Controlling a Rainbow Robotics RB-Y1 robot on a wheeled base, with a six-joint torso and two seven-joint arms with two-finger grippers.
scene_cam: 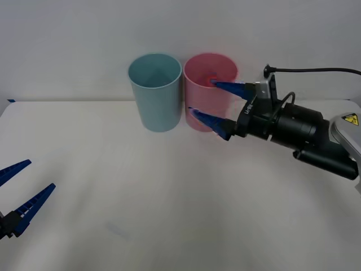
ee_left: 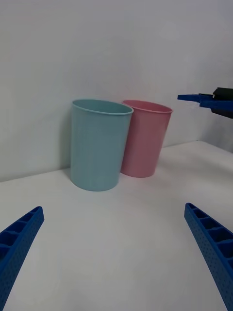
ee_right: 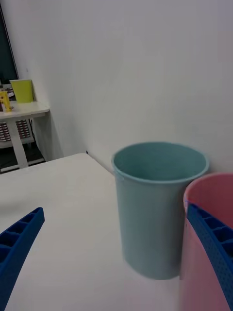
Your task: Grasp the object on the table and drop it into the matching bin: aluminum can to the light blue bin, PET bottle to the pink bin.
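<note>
We log the right end effector (scene_cam: 217, 107) at the pink bin (scene_cam: 204, 107), fingers spread wide and grasping nothing: 1 finger reaches over the rim toward the bin's mouth, the other sits in front of the bin's wall, lower down. A small red patch (scene_cam: 212, 79) shows inside the pink bin just beside the upper fingertip; we judge this to be a color blur at the moving fingertip, not a can. The tabletop (scene_cam: 169, 197) carries no can that we can see.

The 2 bins stand upright, touching or nearly so, the blue one to the left of the pink one, both at the far edge against the wall; side by side like this, a drop aimed at 1 easily drifts into the other.

The left end effector (scene_cam: 20, 195) is parked well apart from the pink bin, near the front-left corner, fingers released and empty. We judge it is held there to leave the right arm a free path.
</note>
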